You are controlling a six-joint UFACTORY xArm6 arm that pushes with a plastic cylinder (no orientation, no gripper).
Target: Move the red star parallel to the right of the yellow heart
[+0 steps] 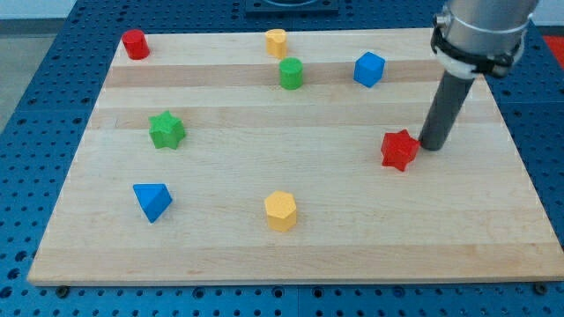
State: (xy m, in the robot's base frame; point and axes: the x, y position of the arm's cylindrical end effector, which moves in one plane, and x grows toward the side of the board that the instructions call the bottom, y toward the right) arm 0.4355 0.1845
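The red star (399, 150) lies on the wooden board (291, 238) at the view's right, about mid-height. My tip (433, 145) stands just to the star's right, touching or nearly touching its upper right point. The yellow heart (277, 41) sits near the board's top edge, a little left of centre, far up and left of the star.
A green cylinder (292, 73) stands just below the heart. A blue block (369, 69) lies at the upper right, a red cylinder (135, 44) in the top left corner, a green star (166, 130) at the left, a blue pyramid-like block (152, 201) at the lower left, a yellow hexagonal block (281, 211) at the bottom centre.
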